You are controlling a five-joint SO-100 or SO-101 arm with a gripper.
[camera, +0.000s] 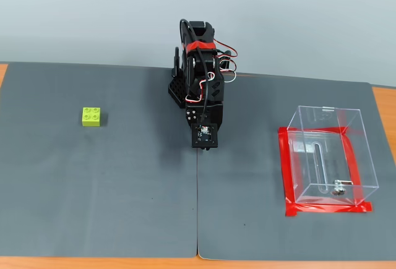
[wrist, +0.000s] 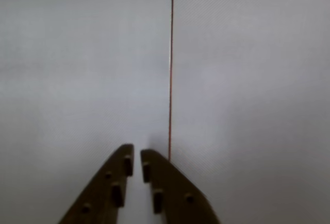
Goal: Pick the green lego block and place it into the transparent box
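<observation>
The green lego block [camera: 92, 116], a small lime brick with four studs, lies on the left part of the grey mat in the fixed view, far from the arm. On the right stands the transparent box [camera: 356, 157], framed by red tape [camera: 288, 176]. The black arm [camera: 201, 77] sits folded at the middle back, pointing down at the mat between the two. In the wrist view my gripper [wrist: 137, 155] shows its two dark fingers nearly together, with only a thin gap and nothing in it. That view shows neither the block nor the box.
Two grey mats meet in a thin seam [camera: 198, 213], which runs up the wrist view just right of my fingertips as a seam line [wrist: 170, 69]. Orange table edge [camera: 93, 263] shows along the front. A pale wall stands behind.
</observation>
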